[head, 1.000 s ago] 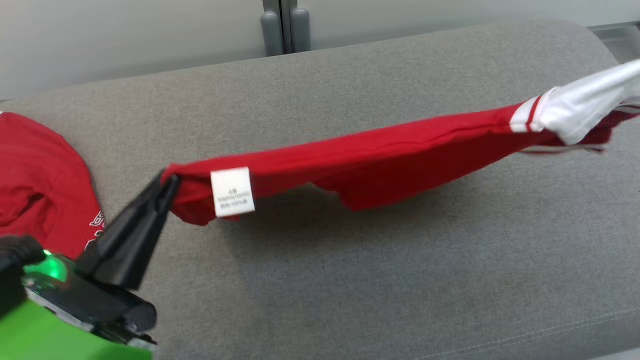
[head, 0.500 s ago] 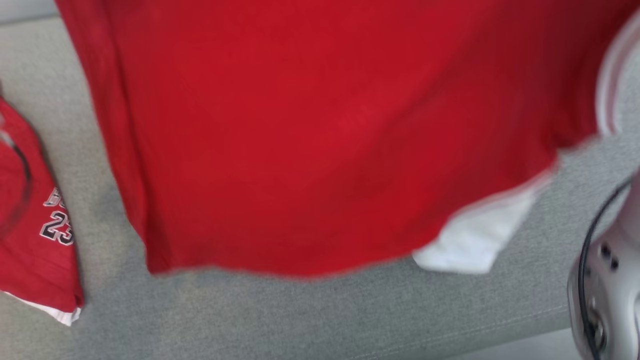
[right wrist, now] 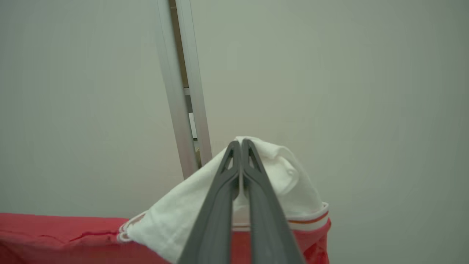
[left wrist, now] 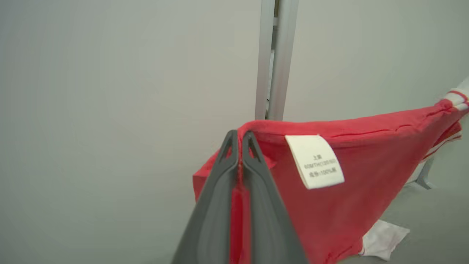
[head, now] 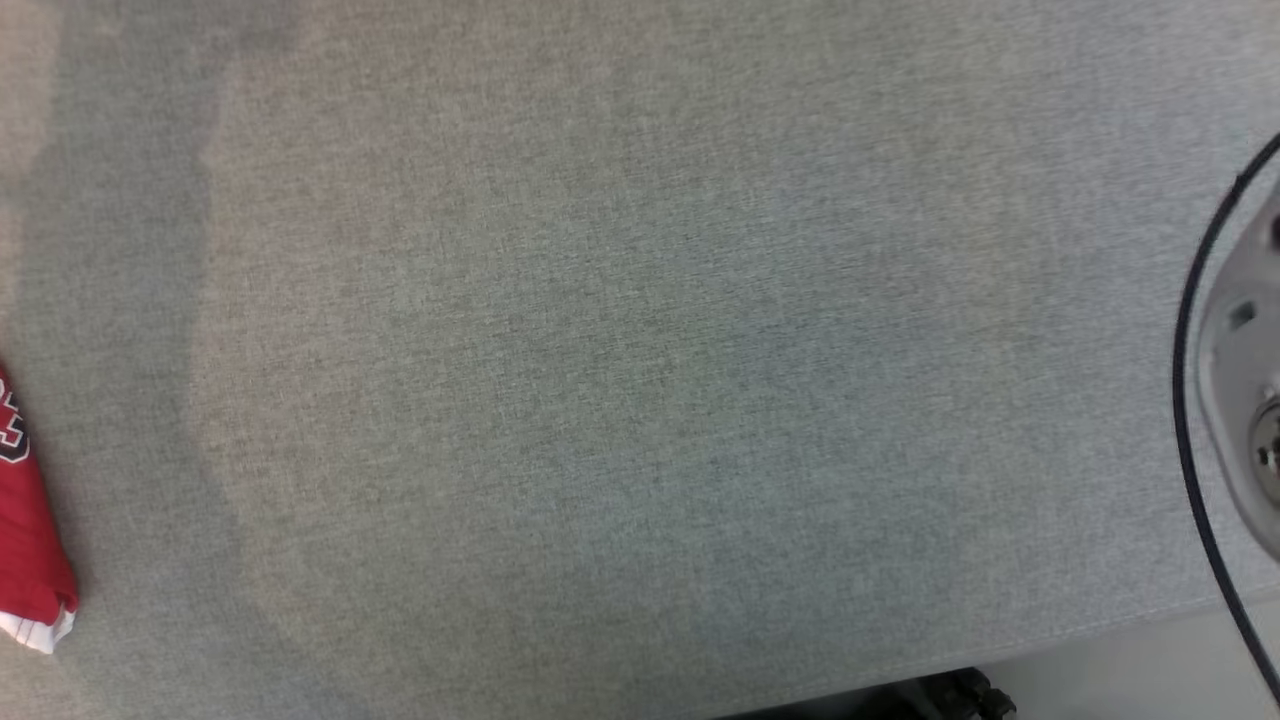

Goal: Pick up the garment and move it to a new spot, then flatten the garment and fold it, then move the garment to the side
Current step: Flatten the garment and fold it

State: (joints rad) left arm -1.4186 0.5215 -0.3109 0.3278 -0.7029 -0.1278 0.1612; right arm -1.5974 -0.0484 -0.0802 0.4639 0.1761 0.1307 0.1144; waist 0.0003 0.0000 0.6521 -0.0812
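Wrist views: garment (left wrist: 366,165) gripped at both ends.
Red edge (left wrist: 263,128) beside label (left wrist: 315,161), print largely readable, pinched by left gripper (left wrist: 240,137); white sleeve (right wrist: 289,176) pinched by right gripper (right wrist: 241,143).

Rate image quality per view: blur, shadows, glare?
Head view: cushion looks soft, with a broad shadow band down its left and a blurred pale arm at the right edge. Left wrist view: even light, no glare, left tool and label fairly sharp. Right wrist view: flat light, right tool crisp on the garment.
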